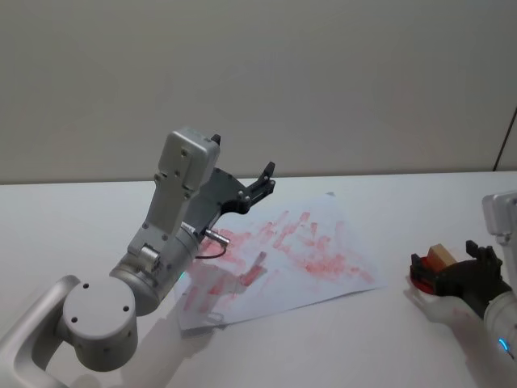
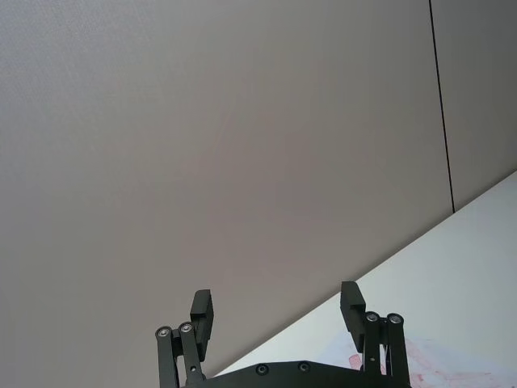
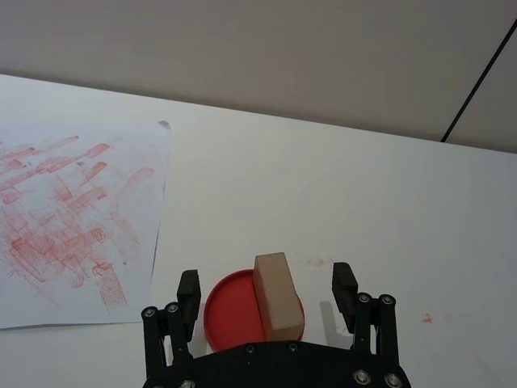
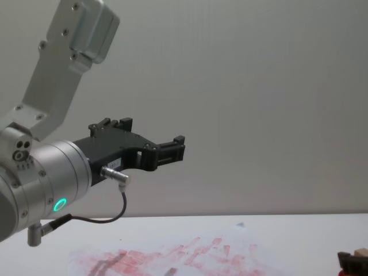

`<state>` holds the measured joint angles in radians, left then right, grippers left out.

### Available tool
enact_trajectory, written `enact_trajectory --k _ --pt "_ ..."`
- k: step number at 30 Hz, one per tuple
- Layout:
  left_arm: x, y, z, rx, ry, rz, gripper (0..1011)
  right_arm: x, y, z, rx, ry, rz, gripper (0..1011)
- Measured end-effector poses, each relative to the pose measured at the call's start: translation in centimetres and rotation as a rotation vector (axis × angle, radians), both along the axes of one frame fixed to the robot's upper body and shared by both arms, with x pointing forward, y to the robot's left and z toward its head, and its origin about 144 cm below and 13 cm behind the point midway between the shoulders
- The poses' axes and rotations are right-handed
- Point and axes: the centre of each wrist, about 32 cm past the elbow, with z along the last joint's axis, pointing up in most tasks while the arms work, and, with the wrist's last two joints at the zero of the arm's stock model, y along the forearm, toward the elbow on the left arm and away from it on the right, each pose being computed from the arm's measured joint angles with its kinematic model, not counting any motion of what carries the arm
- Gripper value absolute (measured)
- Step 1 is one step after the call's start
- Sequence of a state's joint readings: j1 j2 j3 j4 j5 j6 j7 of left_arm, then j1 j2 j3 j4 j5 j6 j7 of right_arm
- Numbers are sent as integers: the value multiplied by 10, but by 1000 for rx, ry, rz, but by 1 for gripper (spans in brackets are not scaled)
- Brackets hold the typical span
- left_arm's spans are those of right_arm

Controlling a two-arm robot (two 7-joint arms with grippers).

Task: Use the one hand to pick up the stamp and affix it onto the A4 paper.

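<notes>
One tan wooden block stamp (image 3: 279, 295) stands on one round red ink pad (image 3: 230, 315), between my parted right fingers (image 3: 342, 284); left fingers (image 2: 350, 305) parted, well left.

The tan wooden stamp (image 3: 279, 295) stands on a red pad (image 3: 230, 311), well apart from the red-smeared A4 paper (image 1: 323, 259).

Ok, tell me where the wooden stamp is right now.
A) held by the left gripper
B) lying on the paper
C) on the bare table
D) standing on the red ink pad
D: the stamp stands on the red ink pad, between the open right gripper's fingers, untouched; the left gripper hangs open above the paper.
</notes>
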<state>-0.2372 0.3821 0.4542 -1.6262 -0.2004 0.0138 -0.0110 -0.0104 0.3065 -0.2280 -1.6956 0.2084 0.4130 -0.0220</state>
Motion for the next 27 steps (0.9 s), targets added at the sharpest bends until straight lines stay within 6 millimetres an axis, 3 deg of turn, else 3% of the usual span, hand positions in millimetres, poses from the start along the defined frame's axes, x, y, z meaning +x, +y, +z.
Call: enact_trajectory --k 11,27 --pt "0 0 0 0 0 0 1001 12 3 -4 -13 37 13 960" --pt "0 0 0 0 0 0 1001 19 5 -7 -20 58 21 475"
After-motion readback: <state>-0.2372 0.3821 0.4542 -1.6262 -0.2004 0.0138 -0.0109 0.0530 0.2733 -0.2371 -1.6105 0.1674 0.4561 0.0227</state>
